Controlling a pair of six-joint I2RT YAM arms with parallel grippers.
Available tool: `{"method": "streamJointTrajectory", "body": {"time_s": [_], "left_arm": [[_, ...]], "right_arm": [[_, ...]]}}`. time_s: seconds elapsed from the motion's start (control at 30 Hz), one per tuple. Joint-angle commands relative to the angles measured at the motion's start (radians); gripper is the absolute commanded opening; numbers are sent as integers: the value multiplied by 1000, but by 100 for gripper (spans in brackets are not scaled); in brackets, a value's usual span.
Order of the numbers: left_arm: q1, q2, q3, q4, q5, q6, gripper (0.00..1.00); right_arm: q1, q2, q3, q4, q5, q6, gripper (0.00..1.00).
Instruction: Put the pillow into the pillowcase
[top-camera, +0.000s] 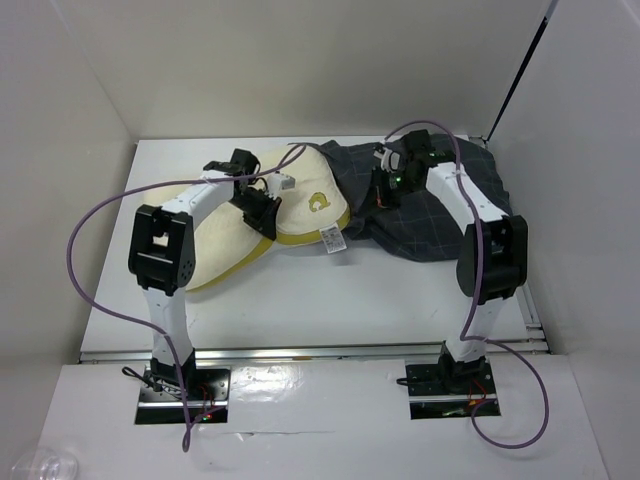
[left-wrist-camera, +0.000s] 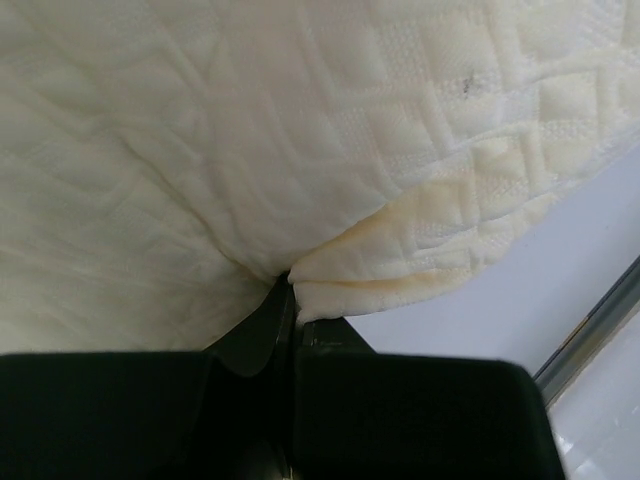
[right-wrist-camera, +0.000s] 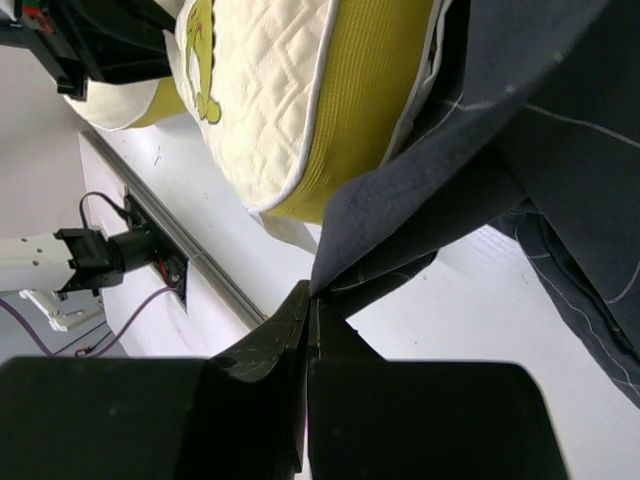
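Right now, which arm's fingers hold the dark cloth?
The right fingers, shut on the pillowcase edge; the left fingers pinch the cream pillow.

A quilted matt cream-white cloth pillow (left-wrist-camera: 300, 120) with a ribbed yellow band, a smooth charcoal grid-lined cloth pillowcase (right-wrist-camera: 540, 90) and a smooth white table (top-camera: 330, 300) are shown.

Bright even light, soft shadows, near foreground slightly blurred
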Motion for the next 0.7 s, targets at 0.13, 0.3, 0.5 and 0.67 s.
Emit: {"method": "streamJointTrajectory", "body": {"time_s": [0.13,0.3,0.5,0.67], "left_arm": [[8,50,104,10,-101,-87,0],[8,111,210,-15,-101,-142,0],[-39,162,273,-32,-136,-168,0],[-96,199,273,-32,-170,-203,0]], "right_arm": [[16,-64,-10,-5,-56,1,0],[53,-54,-1,15,-89,1,0],[128,-13,19,35,-108,1,0],[203,45,103,53,-117,1,0]]}}
